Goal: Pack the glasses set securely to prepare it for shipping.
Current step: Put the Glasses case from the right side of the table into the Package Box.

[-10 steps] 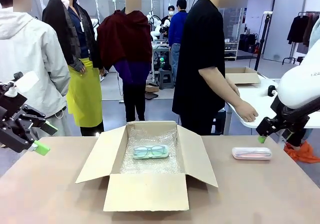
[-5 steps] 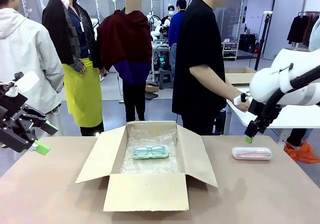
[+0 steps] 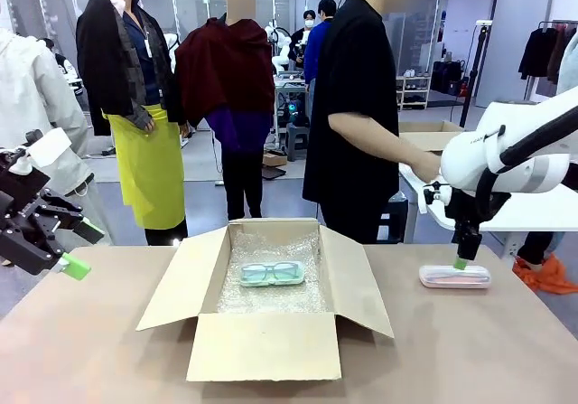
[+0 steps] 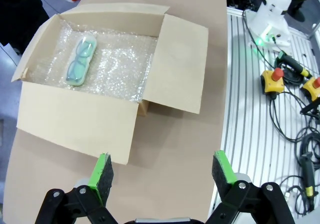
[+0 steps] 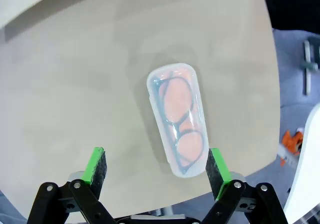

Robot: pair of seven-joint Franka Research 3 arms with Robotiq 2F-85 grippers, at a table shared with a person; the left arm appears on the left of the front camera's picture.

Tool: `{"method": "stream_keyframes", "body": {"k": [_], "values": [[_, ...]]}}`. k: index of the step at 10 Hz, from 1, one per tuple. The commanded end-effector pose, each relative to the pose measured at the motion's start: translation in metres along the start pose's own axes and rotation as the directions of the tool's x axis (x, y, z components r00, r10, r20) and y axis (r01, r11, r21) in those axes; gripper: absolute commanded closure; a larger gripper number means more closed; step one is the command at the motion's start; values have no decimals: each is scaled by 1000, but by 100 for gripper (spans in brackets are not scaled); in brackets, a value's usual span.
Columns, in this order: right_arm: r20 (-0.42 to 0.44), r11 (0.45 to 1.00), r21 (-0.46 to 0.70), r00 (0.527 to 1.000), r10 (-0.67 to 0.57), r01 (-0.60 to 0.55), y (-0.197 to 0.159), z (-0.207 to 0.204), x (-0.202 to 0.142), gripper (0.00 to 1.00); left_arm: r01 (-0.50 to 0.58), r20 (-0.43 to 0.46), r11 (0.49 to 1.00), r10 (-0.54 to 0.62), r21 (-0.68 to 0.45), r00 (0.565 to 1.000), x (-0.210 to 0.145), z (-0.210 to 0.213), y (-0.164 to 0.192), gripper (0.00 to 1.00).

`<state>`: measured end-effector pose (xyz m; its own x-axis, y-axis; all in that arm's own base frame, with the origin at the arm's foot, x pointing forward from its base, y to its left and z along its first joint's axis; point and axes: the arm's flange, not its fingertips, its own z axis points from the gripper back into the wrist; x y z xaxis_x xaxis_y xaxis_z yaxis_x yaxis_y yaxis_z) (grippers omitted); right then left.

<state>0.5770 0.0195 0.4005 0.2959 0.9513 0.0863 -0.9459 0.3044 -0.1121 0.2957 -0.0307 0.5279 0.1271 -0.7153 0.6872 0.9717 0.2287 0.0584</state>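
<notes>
**Q.** What hazard did the figure show?

**A.** The pink pack (image 5: 177, 119) lay flat on the table (image 3: 90, 350), near its edge and well apart from the cardboard box (image 3: 271, 345). In the right wrist view it sat off-centre between the pads, slightly askew, with its lower end close to one fingertip. A straight descent would probably have set that pad on the lid rather than beside it. That could have tipped the pack or skidded its slick case toward the table edge. The pack was also so low that it offered little wall to pinch, so the fingers might have struck the table first.

**Q.** And the claw?

**A.** The right gripper (image 3: 462, 261) hung over the pack with its jaws at full spread, holding nothing. Neither fingertip touched the case. The left gripper (image 3: 81, 248) stood well off to the side, equally wide and empty.

**Q.** Where was the rest of the set?

**A.** The mint-green pack (image 3: 272, 274) lay inside the box on the bubble wrap lining (image 3: 271, 297).
</notes>
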Motion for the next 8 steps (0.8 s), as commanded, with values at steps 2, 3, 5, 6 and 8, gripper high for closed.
{"method": "stream_keyframes", "body": {"k": [2,3,5,6,8], "values": [[-58,975,-69,976,208,-212,-9,-20,-3,0,4,26,1000,-3,-14,1000,1,2,0,0],[-64,970,-63,970,233,-237,-12,-25,-3,0,4,26,1000,-3,-14,1000,1,2,0,0],[-72,976,-24,974,215,-217,-21,-40,-2,0,4,26,1000,-3,-14,1000,1,2,0,0],[-78,978,-11,975,208,-210,-25,-46,-1,0,4,26,1000,-3,-14,1000,1,2,0,0],[-81,979,-8,976,202,-203,-32,-59,-1,0,4,26,1000,-3,-14,1000,1,2,0,0]]}}
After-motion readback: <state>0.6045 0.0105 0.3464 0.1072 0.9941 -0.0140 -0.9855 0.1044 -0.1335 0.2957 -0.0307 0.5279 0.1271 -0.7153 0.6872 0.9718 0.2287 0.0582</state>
